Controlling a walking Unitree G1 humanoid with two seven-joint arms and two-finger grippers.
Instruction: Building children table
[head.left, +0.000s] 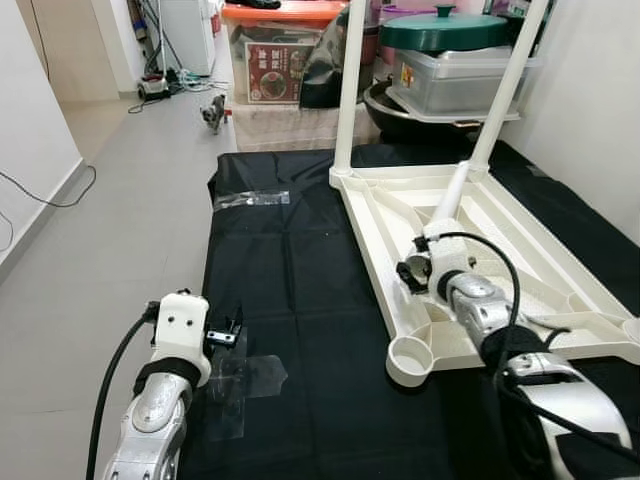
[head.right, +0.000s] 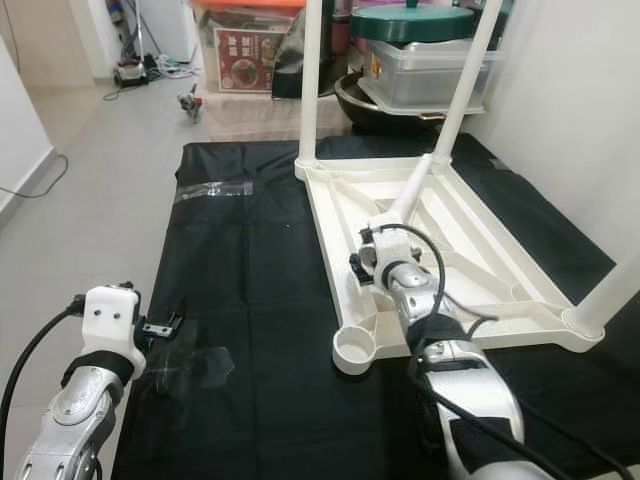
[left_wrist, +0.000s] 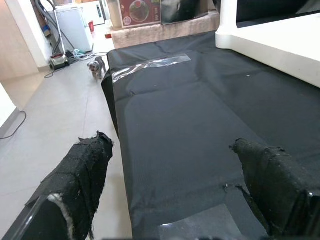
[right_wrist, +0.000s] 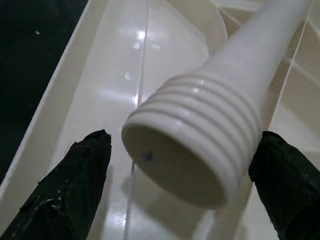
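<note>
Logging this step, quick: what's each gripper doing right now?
Left gripper: jaws open, holding nothing, above the black mat.
Right gripper: jaws around the white table leg's threaded end; contact cannot be told.
</note>
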